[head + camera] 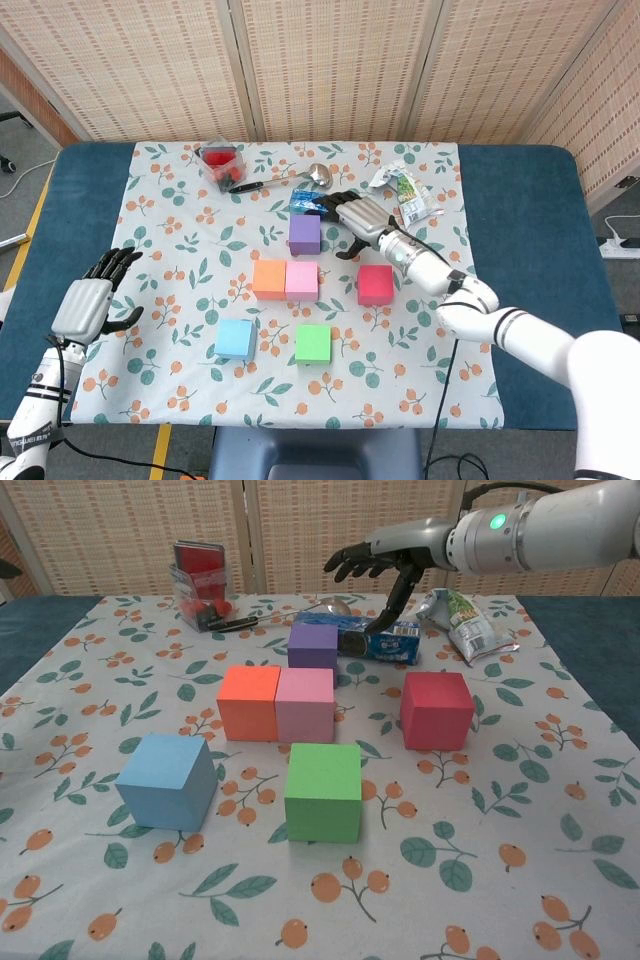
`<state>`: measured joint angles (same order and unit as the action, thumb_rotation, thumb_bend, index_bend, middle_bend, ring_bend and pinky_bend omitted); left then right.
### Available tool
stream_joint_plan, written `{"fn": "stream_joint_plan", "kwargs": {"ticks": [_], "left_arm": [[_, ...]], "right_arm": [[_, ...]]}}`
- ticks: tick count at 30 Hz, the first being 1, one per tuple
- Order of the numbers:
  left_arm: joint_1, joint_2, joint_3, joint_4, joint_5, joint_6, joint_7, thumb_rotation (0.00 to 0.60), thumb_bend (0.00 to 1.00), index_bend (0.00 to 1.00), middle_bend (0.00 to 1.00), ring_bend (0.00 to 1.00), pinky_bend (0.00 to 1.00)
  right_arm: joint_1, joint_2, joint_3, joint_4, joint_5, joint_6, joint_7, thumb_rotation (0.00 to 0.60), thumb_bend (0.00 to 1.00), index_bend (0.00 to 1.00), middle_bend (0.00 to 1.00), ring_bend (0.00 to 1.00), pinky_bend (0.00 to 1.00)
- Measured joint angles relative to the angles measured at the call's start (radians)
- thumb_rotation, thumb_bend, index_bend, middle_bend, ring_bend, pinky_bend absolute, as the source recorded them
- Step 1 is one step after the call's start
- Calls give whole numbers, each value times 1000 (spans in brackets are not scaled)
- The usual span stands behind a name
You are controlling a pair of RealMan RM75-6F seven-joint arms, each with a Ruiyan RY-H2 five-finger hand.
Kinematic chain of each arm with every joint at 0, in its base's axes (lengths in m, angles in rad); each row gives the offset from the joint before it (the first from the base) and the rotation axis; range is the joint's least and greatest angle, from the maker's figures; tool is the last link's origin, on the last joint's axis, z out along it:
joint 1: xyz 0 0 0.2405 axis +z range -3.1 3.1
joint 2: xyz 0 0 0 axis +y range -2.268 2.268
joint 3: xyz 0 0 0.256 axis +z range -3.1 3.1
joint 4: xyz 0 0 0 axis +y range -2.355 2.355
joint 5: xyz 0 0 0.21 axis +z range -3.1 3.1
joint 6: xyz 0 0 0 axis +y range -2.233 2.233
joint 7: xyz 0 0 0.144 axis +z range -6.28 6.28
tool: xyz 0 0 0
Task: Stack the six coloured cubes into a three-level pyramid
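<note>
A floral tablecloth point(180, 215) printed with leaves and orange berries covers a blue-topped table point(520, 200) before woven screens. The robot's right hand point(352, 218) hangs above the cloth, fingers spread and holding nothing, just beside the purple cube point(305, 234) and over the near end of a blue cookie packet point(375, 638); the chest view shows its thumb pointing down toward the packet. The left hand point(85, 300), likewise spread and empty, hovers across the cloth's left edge, its thumb and fingertips over the cloth.

All six cubes sit flat on the cloth, none stacked. The orange cube point(269, 279) and pink cube point(302, 280) touch side by side at centre, with the purple cube behind them. The red cube point(375, 284) stands apart to their right. Nearer the front edge, the light-blue cube point(234, 339) and green cube point(313, 344) sit separately.

At the far side lie a crumpled green-and-white snack bag point(404, 190), a clear tub of red items point(219, 163) and a metal ladle point(290, 179).
</note>
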<state>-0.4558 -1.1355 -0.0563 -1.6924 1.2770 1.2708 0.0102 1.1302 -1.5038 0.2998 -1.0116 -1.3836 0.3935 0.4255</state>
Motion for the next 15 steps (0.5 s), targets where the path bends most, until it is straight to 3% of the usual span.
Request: {"fn": "stream_joint_plan", "kwargs": {"ticks": [15], "left_arm": [[45, -1, -11, 9, 37, 5, -52, 600, 312, 118, 67, 16, 199]], "right_arm": [[172, -302, -20, 438, -8, -112, 105, 600, 103, 25, 111, 0, 0]]}}
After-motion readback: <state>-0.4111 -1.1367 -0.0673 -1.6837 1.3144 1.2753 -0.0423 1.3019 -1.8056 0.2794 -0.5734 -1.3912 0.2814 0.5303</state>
